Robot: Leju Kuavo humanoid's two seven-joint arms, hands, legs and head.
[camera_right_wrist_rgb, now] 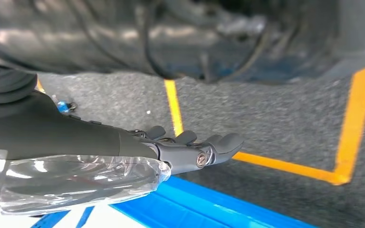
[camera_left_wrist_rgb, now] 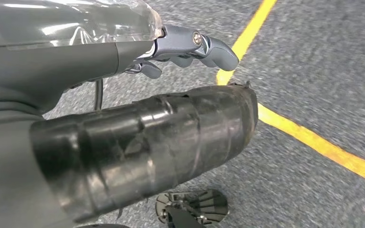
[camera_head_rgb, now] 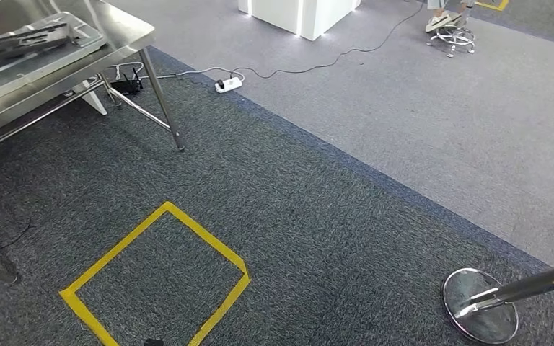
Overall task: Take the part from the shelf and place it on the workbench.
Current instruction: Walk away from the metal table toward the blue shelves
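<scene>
Across the dark grey carpet [camera_head_rgb: 310,238] of the head view, a lighter grey floor [camera_head_rgb: 433,108] runs diagonally at upper right. At upper left stands a steel table [camera_head_rgb: 126,32] carrying a flat grey metal part [camera_head_rgb: 22,40] on its top. Yellow tape [camera_head_rgb: 187,223] marks a square on the carpet below it, a chrome stanchion base [camera_head_rgb: 480,303] sits at lower right, and a white power strip [camera_head_rgb: 229,84] lies near the table leg. In the wrist views the left robot hand [camera_left_wrist_rgb: 190,47] and the right robot hand [camera_right_wrist_rgb: 195,147] each hang above the carpet holding nothing, fingers loosely extended and slightly apart.
</scene>
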